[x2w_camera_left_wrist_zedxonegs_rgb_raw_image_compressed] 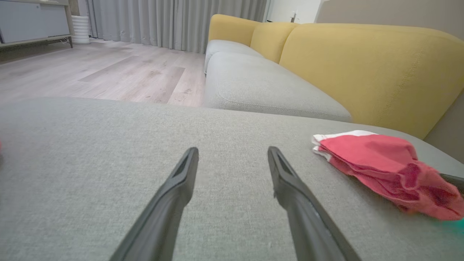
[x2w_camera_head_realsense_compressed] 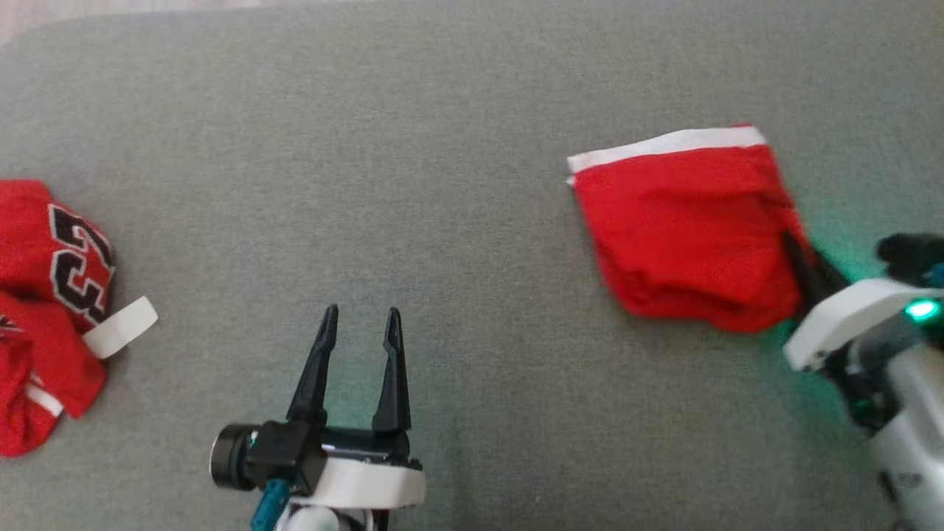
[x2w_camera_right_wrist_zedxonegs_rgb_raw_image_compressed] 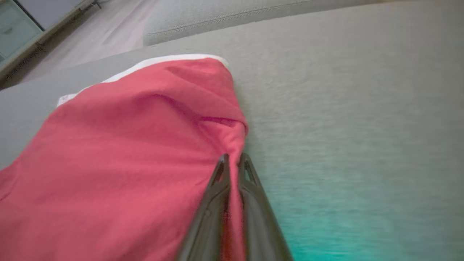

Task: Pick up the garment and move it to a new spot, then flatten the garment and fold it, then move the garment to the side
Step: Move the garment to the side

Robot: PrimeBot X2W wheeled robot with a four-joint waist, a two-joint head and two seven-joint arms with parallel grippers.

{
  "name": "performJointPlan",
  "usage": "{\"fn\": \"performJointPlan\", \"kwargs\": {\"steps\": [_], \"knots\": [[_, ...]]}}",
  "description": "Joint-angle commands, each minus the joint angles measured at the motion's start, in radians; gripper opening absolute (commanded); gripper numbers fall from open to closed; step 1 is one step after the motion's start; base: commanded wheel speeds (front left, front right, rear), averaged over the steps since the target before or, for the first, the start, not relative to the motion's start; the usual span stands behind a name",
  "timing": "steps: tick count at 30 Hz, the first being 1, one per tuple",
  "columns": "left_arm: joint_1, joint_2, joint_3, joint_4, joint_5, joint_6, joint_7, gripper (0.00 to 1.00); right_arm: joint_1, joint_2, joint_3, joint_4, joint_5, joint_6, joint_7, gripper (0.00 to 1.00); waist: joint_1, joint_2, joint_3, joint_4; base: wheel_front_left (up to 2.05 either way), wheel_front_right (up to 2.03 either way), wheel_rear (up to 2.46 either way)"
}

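Overhead, the folded red garment (x2w_camera_head_realsense_compressed: 686, 236) lies on the grey cushion (x2w_camera_head_realsense_compressed: 442, 147) at the robot's right, its edge pinched by the right gripper (x2w_camera_head_realsense_compressed: 800, 258); the left gripper (x2w_camera_head_realsense_compressed: 362, 313) stands wide, empty, well apart. Left wrist view: the garment (x2w_camera_left_wrist_zedxonegs_rgb_raw_image_compressed: 377, 159) lies off to the right of the spread fingers (x2w_camera_left_wrist_zedxonegs_rgb_raw_image_compressed: 286, 181). Right wrist view: the jaws are clamped on a fold, with the bulk lying to the left.

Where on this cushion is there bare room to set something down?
Widest bare patch: the grey cushion between the numbered red jersey at the left edge and the folded red garment, ahead of the open left gripper. Far strip also bare. Crowded: the right edge, where the right gripper pinches the garment.
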Motion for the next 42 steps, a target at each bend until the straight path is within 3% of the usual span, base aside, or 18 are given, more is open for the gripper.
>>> {"fn": "performJointPlan", "kwargs": {"steps": [1,7,18,19,20,21,24,29,38,42], "knots": [[-0.043,-0.006,0.024,-0.041,-0.001,0.0,-0.01,1.0,-0.03,-0.071,0.009,-0.024,-0.01,-0.001,-0.02,0.0,0.0,0.0,0.023,-0.022,0.0,0.0,0.0],[-0.099,-0.006,0.034,-0.07,0.008,-0.019,-0.01,1.0,-0.097,-0.279,0.006,-0.031,-0.039,-0.001,-0.026,0.0,0.0,0.0,0.124,-0.087,0.0,0.0,0.0],[-0.209,-0.006,0.054,-0.092,0.035,-0.084,-0.01,1.0,-0.221,-0.462,-0.068,0.093,-0.104,-0.001,-0.086,0.0,0.0,0.0,0.258,-0.133,0.0,0.0,0.0],[-0.218,-0.006,0.058,-0.089,0.039,-0.087,-0.01,1.0,-0.233,-0.469,-0.082,0.114,-0.114,-0.001,-0.098,0.29,0.0,0.0,0.262,-0.131,0.0,0.0,0.0],[-0.224,-0.006,0.062,-0.085,0.044,-0.087,-0.01,1.0,-0.246,-0.473,-0.099,0.137,-0.128,-0.001,-0.112,1.0,0.0,0.0,0.263,-0.13,0.0,0.0,0.0],[-0.23,-0.006,0.066,-0.08,0.047,-0.087,-0.01,1.0,-0.256,-0.474,-0.114,0.158,-0.15,-0.001,-0.131,1.0,0.0,0.0,0.261,-0.128,0.0,0.0,0.0],[-0.231,-0.006,0.076,-0.063,0.04,-0.086,-0.01,1.0,-0.272,-0.443,-0.139,0.214,-0.214,-0.001,-0.173,1.0,0.0,0.0,0.23,-0.121,0.0,0.0,0.0],[-0.184,-0.006,0.085,-0.028,0.014,-0.082,-0.01,1.0,-0.238,-0.292,-0.156,0.252,-0.274,-0.001,-0.213,1.0,0.0,0.0,0.12,-0.102,0.0,0.0,0.0],[-0.001,-0.006,0.138,0.031,-0.075,-0.057,-0.01,1.0,-0.004,0.003,-0.055,0.173,-0.236,-0.001,-0.259,1.0,0.0,0.0,-0.146,-0.052,0.0,0.0,0.0],[0.067,-0.006,0.165,0.05,-0.075,-0.048,-0.01,1.0,0.083,0.083,-0.015,0.12,-0.22,-0.001,-0.276,1.0,0.0,0.0,-0.227,-0.028,0.0,0.0,0.0]]}}
